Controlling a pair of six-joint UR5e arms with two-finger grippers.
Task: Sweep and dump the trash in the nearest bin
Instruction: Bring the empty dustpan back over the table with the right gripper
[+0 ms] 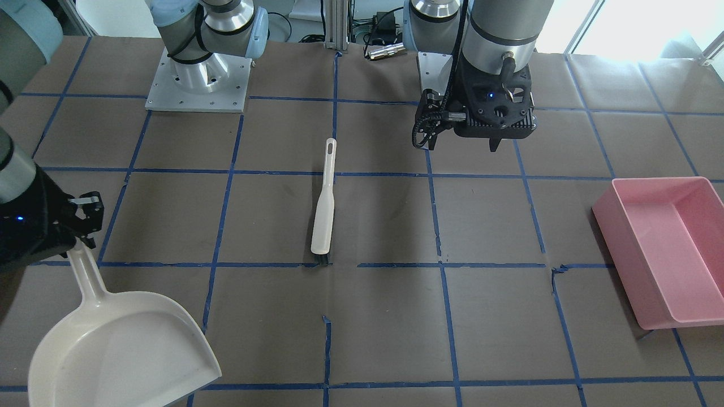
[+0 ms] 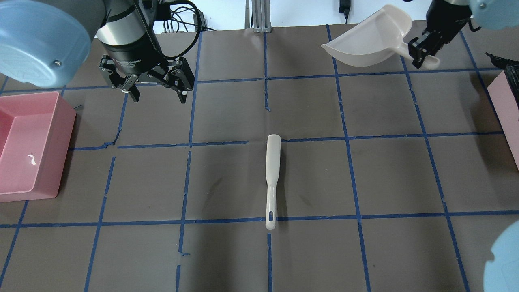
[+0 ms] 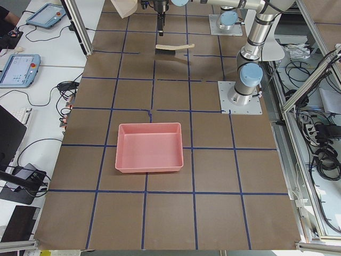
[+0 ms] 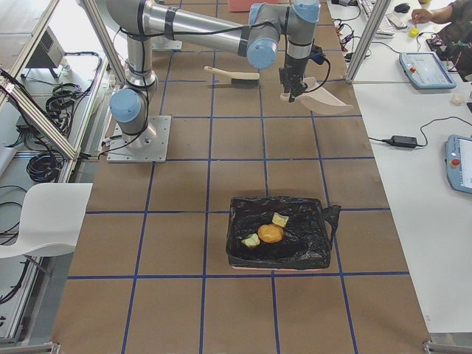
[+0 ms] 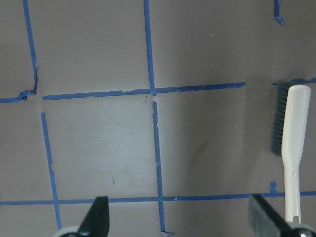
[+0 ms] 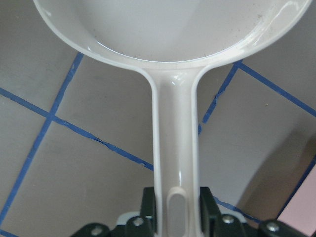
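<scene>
Dustpan (image 1: 124, 350) fills front view's near corner, handle clamped in right pincer (image 1: 83, 226); brush (image 1: 323, 209) flat on worktop (image 1: 384, 316) mid-grid. Overhead: left pincer (image 2: 158, 95) fingers apart, holding nothing, hovering near pink tray (image 2: 65, 142). Right-side view: trash (image 4: 271, 233) lying inside black-lined bin (image 4: 284, 258), well apart from dustpan.

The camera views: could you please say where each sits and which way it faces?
Front-facing: across the table, facing the robot; left arm on view's right, right arm holding dustpan.
Overhead: behind the robot's shoulders, looking forward and down; both arms, brush.
Exterior left: table's left end, looking along it; pink tray near, arms beyond.
Exterior right: table's right end; bin with trash near, arms beyond.
Left wrist: looks down at table; open jaws.
Right wrist: along dustpan handle; jaws clamp it.
Shared: both side views show the brush.
</scene>
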